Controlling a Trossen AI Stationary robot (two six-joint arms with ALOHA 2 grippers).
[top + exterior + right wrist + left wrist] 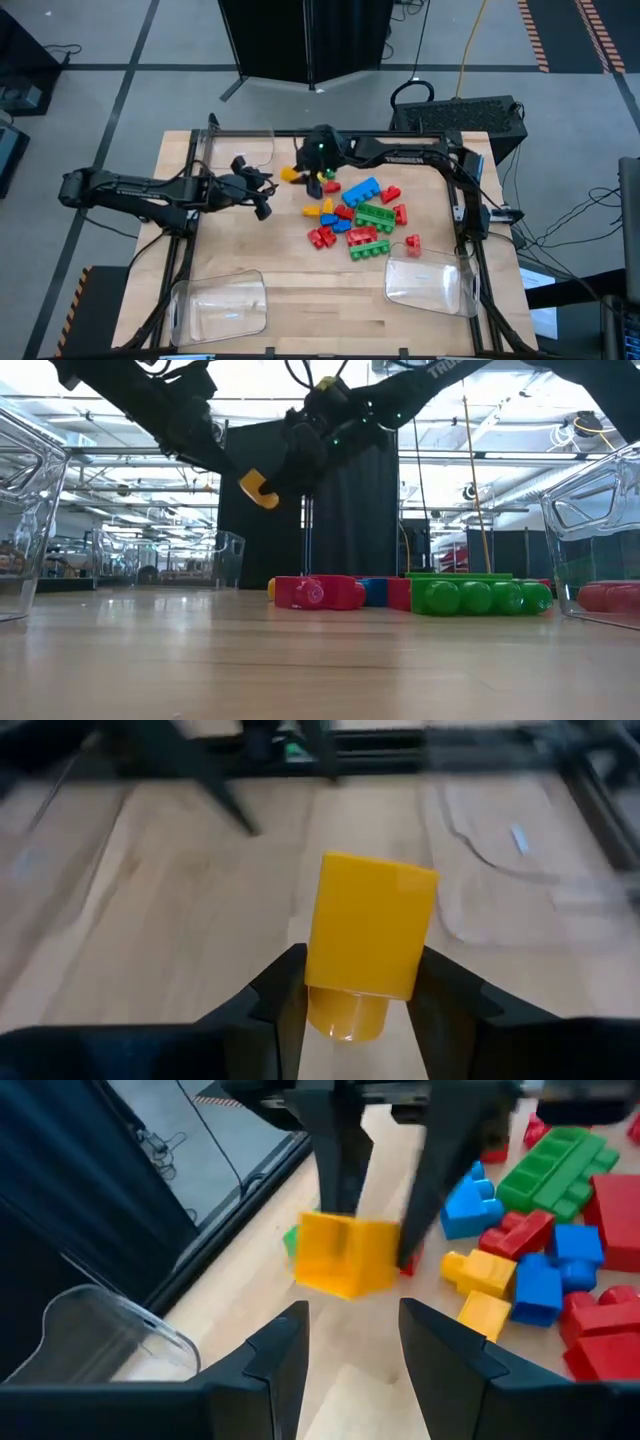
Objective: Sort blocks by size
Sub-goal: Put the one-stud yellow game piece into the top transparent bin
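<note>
right end effector grips a yellow block above the table.

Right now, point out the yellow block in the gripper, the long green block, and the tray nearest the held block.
yellow block (370, 935), right wrist view, flat face
long green block (478, 597), low view, side
clear tray (243, 147), high view, floor

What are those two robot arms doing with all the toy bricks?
They are sorting studded plastic bricks by size. The right pincer is shut on a small yellow-orange plastic brick and holds it up off the wooden table, near the table's far edge. The left pincer hangs close by with its fingers apart and nothing between them. Most of the red, green, blue and yellow bricks lie in a pile in the middle. One small red brick rests by a clear plastic tray.
</note>
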